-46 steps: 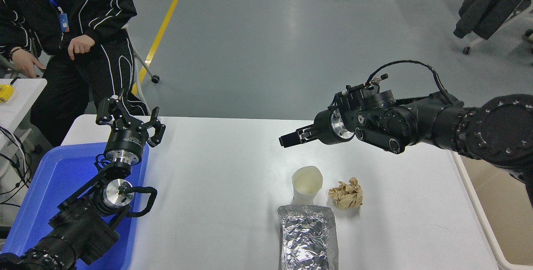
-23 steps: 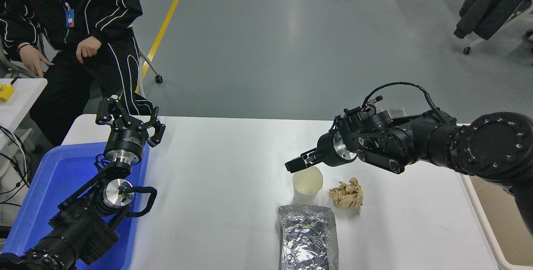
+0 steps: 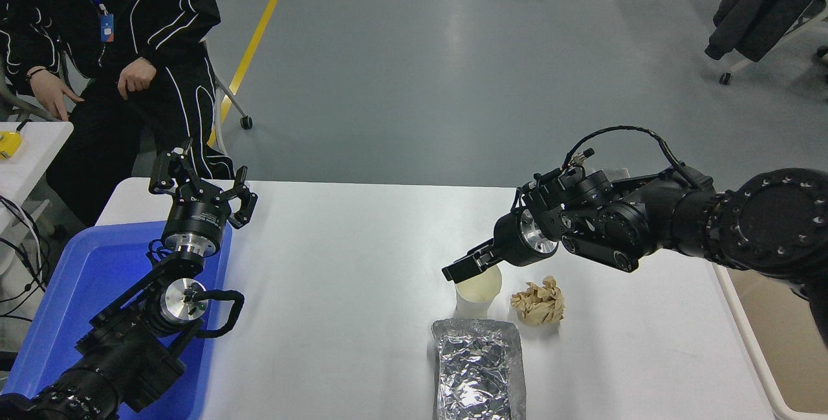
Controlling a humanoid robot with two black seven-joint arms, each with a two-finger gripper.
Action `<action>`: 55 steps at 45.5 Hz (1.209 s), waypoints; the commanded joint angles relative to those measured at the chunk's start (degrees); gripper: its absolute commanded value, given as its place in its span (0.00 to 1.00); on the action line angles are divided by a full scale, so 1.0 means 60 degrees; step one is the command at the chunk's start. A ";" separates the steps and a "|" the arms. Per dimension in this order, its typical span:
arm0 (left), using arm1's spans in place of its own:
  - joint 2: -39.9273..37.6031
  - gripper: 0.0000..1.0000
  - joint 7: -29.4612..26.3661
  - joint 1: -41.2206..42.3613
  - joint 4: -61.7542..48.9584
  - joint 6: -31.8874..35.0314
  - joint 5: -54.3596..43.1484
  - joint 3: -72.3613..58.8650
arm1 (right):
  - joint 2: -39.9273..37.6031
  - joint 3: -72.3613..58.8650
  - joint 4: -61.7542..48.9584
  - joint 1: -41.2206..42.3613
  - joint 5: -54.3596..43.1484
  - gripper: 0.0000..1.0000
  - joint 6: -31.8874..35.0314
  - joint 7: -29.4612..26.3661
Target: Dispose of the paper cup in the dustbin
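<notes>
Paper cup (image 3: 478,292) is standing upright, mouth up, on white table (image 3: 336,290); right gripper (image 3: 460,270) fingers' state is reading unclear.

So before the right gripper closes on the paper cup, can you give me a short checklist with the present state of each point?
1. Paper cup stands upright with its mouth up: ok.
2. Right gripper is at the cup's far rim: ok. Whether the rim is between its parts: cannot tell.
3. Right gripper open enough for a grasp: cannot tell, it is seen end-on.
4. Neighbours: the crumpled paper ball is beside the cup with a small gap, and the foil tray seems to touch its base: not ok, they may be pushed.
5. Dustbin at the table's right edge, only its rim and a part of the inside visible: ok.
6. Left gripper is parked over the blue tray, far from the cup: ok.
</notes>
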 commanded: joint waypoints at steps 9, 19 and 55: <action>0.0006 1.00 0.0000 0.0000 0.0004 0.0000 -0.0003 0.0008 | -0.0163 -0.0003 -0.0856 -0.0645 -0.0083 0.99 -0.0113 0.0087; 0.0006 1.00 0.0000 0.0000 -0.0010 0.0000 -0.0003 0.0008 | -0.0340 -0.0017 -0.1105 -0.0820 -0.0097 0.99 -0.0128 0.0116; 0.0006 1.00 0.0000 0.0000 0.0004 0.0000 -0.0003 -0.0007 | -0.0340 -0.0061 -0.1193 -0.1216 -0.0083 0.28 -0.0875 0.0424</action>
